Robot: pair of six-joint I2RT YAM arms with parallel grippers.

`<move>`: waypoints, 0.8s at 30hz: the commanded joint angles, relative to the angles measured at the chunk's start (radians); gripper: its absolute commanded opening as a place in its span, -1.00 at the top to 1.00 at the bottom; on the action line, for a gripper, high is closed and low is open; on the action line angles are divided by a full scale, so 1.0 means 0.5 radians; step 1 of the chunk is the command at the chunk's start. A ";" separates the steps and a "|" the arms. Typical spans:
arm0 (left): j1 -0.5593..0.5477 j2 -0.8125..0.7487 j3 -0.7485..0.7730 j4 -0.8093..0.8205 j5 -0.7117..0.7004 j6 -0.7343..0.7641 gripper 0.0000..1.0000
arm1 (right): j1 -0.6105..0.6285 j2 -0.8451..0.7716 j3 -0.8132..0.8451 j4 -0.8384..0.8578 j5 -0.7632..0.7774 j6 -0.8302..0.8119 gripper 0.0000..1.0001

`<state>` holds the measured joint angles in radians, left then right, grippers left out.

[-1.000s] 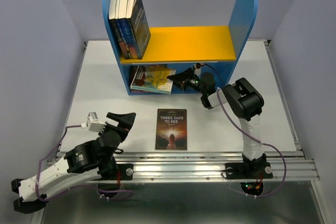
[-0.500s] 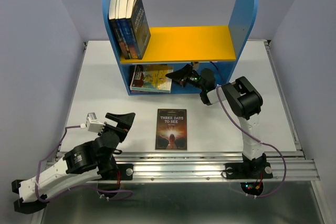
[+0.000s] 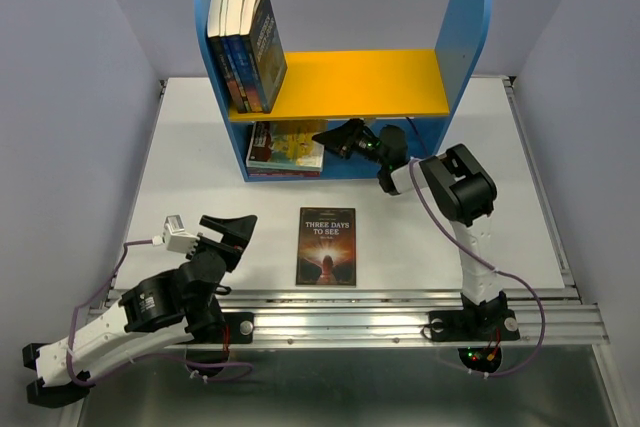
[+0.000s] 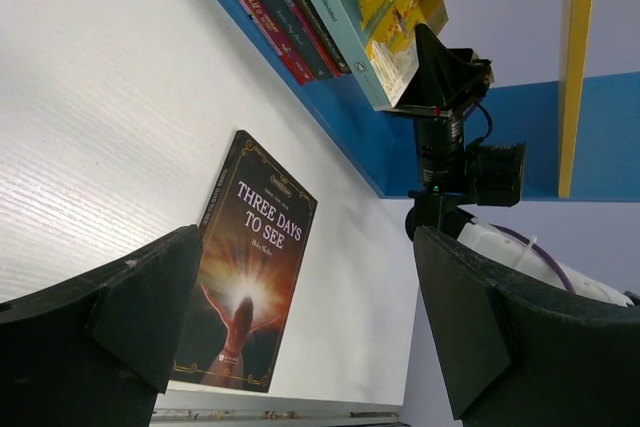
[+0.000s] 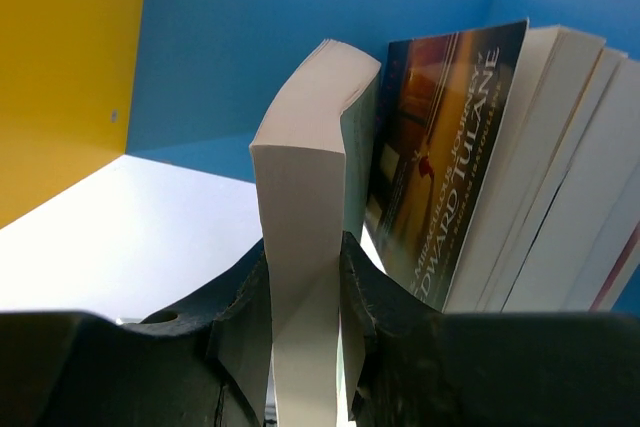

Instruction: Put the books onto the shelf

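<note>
Right pincer tight on 1 book — cover hidden, perhaps yellow-teal; left pincer wide

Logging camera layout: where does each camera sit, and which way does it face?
Top: above and behind, looking down on the table and shelf; both arms show.
Left wrist: low over the table, facing the dark book and shelf past its open left gripper.
Right wrist: at the lower compartment, facing in past the right gripper, shut on the yellow book.
Shared: top and left wrist both show the dark book.
</note>
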<state>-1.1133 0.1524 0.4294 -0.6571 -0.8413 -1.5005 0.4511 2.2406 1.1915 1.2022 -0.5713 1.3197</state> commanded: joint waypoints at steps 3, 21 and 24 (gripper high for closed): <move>-0.004 -0.038 0.034 -0.039 -0.057 0.001 -0.97 | -0.009 0.010 0.197 0.210 0.017 -0.004 0.84; -0.004 -0.056 0.022 -0.045 -0.057 0.001 -0.97 | -0.028 0.087 0.320 0.041 -0.164 -0.062 0.82; -0.001 -0.038 0.022 -0.033 -0.054 0.004 -0.97 | -0.028 0.102 0.335 0.035 -0.174 -0.056 0.82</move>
<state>-1.1133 0.1310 0.4294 -0.6647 -0.8394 -1.5017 0.4442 2.2932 1.2900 1.1343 -0.6285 1.2896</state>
